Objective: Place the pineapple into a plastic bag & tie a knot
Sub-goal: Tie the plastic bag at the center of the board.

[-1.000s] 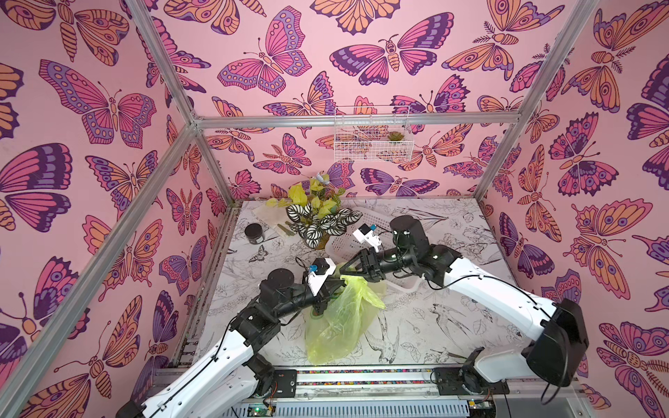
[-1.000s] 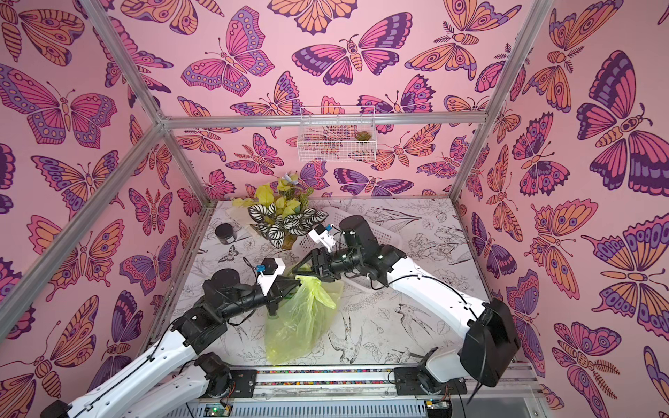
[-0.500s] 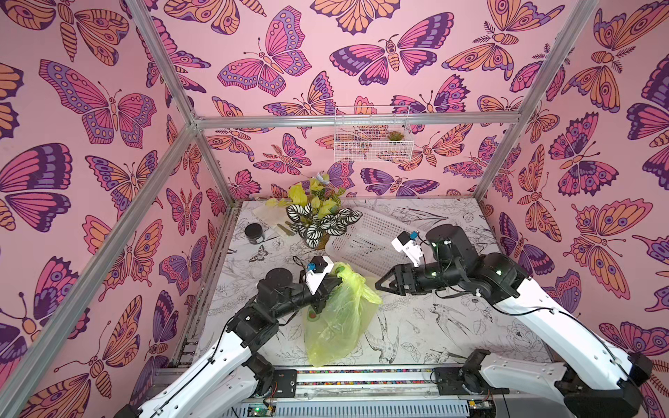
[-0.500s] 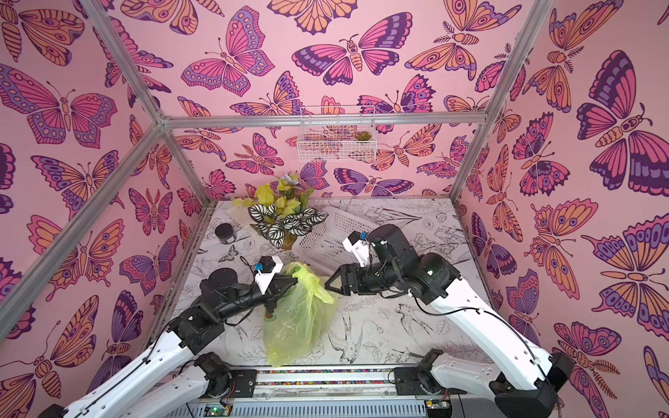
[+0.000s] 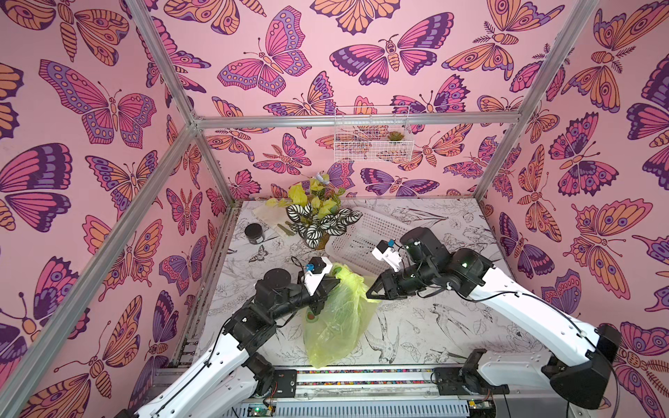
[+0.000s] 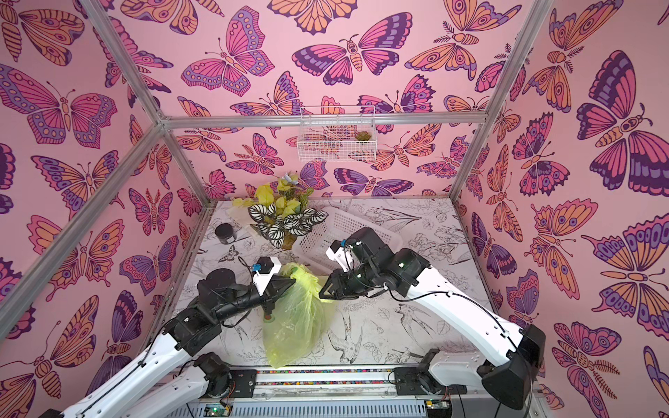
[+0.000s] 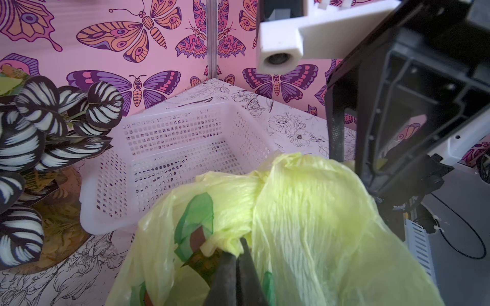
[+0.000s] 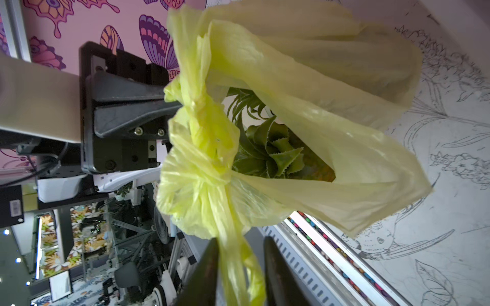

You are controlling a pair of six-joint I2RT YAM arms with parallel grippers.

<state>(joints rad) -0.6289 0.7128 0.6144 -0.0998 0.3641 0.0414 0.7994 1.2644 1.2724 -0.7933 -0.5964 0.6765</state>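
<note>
From my station, the left arm (image 5: 275, 300) reached in low from the near-left corner, forearm about level, its wrist turned toward the middle of the tabletop (image 5: 416, 325). The left jaws were closed, pinching a bunched fold at the top of the plastic bag (image 5: 336, 318), which hung from them with its bottom near the tabletop's front edge. The right arm (image 5: 506, 300) came across from the near-right corner, elbow raised, pointing leftward at the bag's top.

In the right wrist view, the right jaws stood apart with a loose yellow-green strand of the bag running between them. I saw a gap beside it, so they were not clamped on it. Just beyond sat the knot (image 8: 201, 137), a crumpled twist of the handles hard against the tips of the left jaws. The pineapple (image 8: 273, 156) was inside the bag, its green crown showing through a gap in the mouth.

Behind the bag lay a white perforated basket (image 5: 362, 235), with a striped-leaf potted plant (image 5: 318, 224) beside it and a small black jar (image 5: 254, 231) further left. Neither touched the arms.
</note>
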